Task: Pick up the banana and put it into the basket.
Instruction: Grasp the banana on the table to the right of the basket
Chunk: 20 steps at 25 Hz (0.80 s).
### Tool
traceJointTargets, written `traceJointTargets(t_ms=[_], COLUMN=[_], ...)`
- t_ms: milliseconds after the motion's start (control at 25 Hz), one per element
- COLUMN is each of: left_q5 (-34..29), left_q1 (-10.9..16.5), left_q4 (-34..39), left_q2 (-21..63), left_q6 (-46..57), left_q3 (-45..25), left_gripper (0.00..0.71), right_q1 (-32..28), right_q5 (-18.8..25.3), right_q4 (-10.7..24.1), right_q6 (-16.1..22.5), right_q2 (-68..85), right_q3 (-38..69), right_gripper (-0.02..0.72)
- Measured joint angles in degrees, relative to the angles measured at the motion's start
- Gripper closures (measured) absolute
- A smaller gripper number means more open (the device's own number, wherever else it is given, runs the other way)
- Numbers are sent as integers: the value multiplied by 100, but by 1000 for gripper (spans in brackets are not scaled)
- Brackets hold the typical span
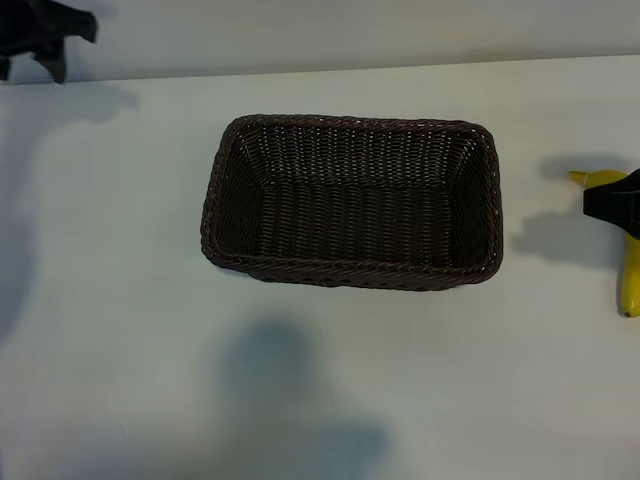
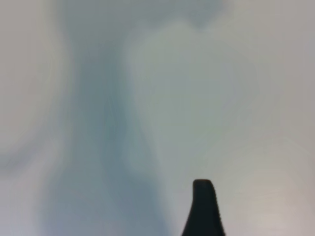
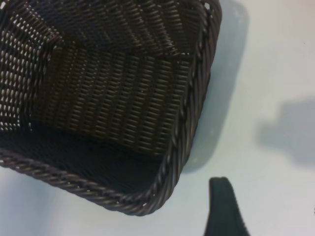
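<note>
The dark-brown wicker basket (image 1: 350,200) stands empty in the middle of the table. Its rounded corner (image 3: 162,196) fills much of the right wrist view. The yellow banana (image 1: 630,280) lies at the far right edge of the exterior view, partly cut off, with its stem tip (image 1: 579,178) pointing toward the basket. My right gripper (image 1: 612,200) hovers over the banana's upper part and hides it. It is open, and only one black finger (image 3: 224,209) shows over bare table, with no banana beside it. My left gripper (image 1: 45,32) is parked at the far left corner, open and empty.
Arm shadows fall on the white table (image 1: 120,300) in front of the basket and to its right. The left wrist view holds only one dark finger (image 2: 203,209) over blurred table. Bare table lies between the basket's right wall and the banana.
</note>
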<state>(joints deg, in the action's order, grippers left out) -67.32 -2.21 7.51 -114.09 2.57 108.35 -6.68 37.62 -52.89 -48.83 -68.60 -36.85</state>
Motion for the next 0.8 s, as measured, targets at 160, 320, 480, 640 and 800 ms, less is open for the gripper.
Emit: traceJointTargets(t_ms=[160, 320, 480, 640, 800], left_q5=[0, 0, 0, 0, 0], left_q1=[0, 0, 0, 0, 0], left_q4=[101, 171, 177, 172, 152], left_q2=[528, 1425, 2499, 3535, 4480], left_q6=[-18, -132, -257, -257, -173], left_q3=[-57, -581, -1511, -2463, -3549], left_gripper=[144, 156, 164, 164, 165], right_q1=[0, 0, 0, 0, 0], right_q5=[16, 16, 16, 16, 22], right_q4=[4, 4, 4, 4, 4], right_q6=[0, 0, 0, 0, 0], right_q2=[0, 0, 0, 0, 0], right_q3=[0, 0, 0, 0, 0], right_gripper=[258, 258, 258, 258, 258])
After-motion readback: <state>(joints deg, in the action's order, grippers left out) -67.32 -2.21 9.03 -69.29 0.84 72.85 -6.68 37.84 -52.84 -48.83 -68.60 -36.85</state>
